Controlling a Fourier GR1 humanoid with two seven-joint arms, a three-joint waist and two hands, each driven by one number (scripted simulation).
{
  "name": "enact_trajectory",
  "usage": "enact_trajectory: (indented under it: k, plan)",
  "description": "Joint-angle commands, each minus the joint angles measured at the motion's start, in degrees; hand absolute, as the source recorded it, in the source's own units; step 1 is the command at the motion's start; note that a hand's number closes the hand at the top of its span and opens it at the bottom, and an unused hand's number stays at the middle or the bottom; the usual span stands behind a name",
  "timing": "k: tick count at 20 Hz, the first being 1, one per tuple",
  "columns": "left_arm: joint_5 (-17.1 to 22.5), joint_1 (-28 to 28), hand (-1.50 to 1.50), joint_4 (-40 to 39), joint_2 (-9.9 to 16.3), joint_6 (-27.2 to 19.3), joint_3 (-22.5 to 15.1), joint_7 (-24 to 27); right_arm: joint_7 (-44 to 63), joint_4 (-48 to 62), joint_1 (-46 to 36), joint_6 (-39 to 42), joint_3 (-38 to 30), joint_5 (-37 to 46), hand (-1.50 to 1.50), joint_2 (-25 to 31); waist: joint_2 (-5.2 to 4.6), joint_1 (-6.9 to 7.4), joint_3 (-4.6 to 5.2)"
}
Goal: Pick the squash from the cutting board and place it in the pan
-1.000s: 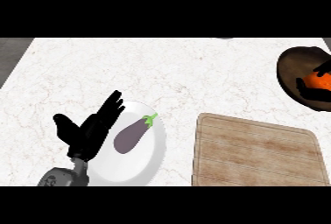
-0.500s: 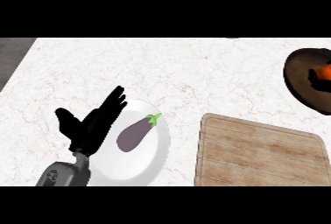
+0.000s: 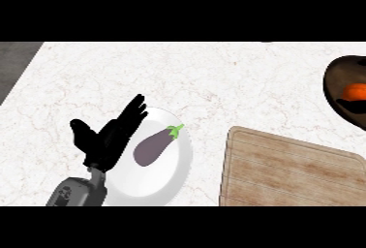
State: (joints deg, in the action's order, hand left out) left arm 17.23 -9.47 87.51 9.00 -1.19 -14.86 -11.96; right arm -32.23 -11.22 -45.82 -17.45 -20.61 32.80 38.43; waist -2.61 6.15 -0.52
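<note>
The white marbled counter point(image 3: 214, 77) fills the head view and carries everything. On its lower right lies the wooden cutting board point(image 3: 286, 169), its visible top bare, so the squash is no longer on it. At the right edge, partly cut off, sits the dark pan point(image 3: 340, 92), and an orange shape inside it, the squash point(image 3: 355, 90), rests on the pan floor; that reads as the task's thing already lying where it belongs, though so little shows that I cannot be sure of its outline or whether anything touches it. Left of the board is a white plate point(image 3: 168, 179) holding a purple eggplant point(image 3: 154, 147) with a green stem, a bystander to the task. The left hand point(image 3: 107, 143) shows at the plate's left rim, fingers straight and spread, pointing up and to the right, holding nothing; it looks parked there to keep out of the way. The right hand is mostly out of the picture, only its dark fingertips showing in the pan beside the squash, so its state is unknown
</note>
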Motion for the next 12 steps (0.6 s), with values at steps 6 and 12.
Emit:
enact_trajectory:
  k: [6, 12]
  plan:
    - [1.0, 1.0, 0.0, -0.2, 0.6, 0.9, 1.3, 0.5, -7.7, 1.9, -2.6, 12.7, -11.3, -12.1, -1.5, 0.0, 0.27, -1.3, -0.21]
    - [0.0, 2.2, 0.0, -0.4, -0.4, 0.1, 0.6, 1.5, -5.2, 5.4, -1.5, 25.0, -14.3, -15.2, -1.5, 4.5, 0.26, -1.49, -0.11]
